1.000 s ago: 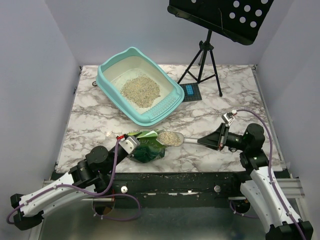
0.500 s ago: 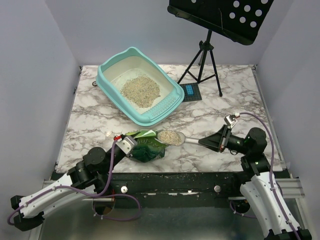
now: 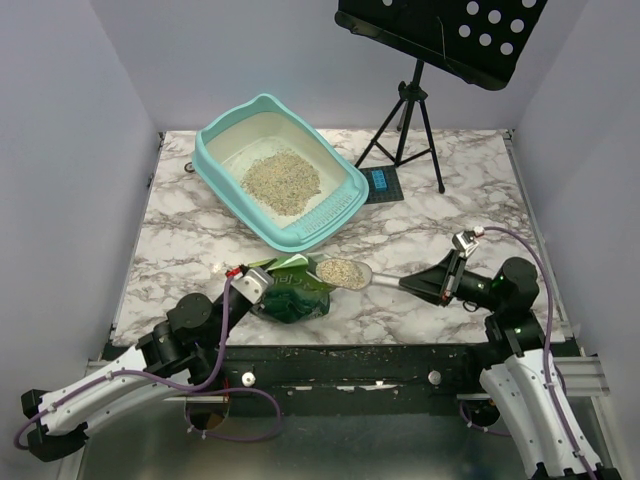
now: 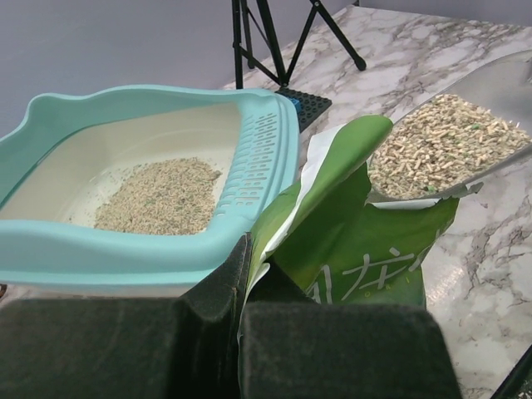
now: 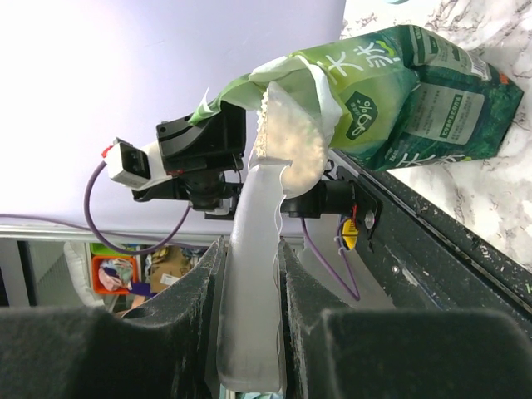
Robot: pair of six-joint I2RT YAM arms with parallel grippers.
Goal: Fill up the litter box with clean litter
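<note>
The light-teal litter box [image 3: 300, 238] sits at the back left of the marble table, and its rim [image 4: 125, 249] fills the left of the left wrist view. A pile of clean litter [image 3: 282, 182] lies inside it [image 4: 158, 195]. A green bag [image 3: 292, 300] stands near the front edge. My left gripper [image 3: 252, 284] is shut on the bag's top edge [image 4: 258, 241]. My right gripper [image 3: 422, 284] is shut on the handle of a clear scoop [image 5: 249, 274]. The scoop bowl [image 3: 343, 272] is heaped with litter and hovers just above the bag's mouth [image 4: 440, 145].
A black music-stand tripod [image 3: 410, 120] stands at the back right, with a small blue item on a black pad [image 3: 381, 182] beside the box's right corner. Spilled grains dot the black front rail [image 3: 350, 348]. White walls close in both sides.
The left gripper and the bag top have shifted slightly left. The right arm's elbow has drawn back to the right, and the loaded scoop has barely moved.
</note>
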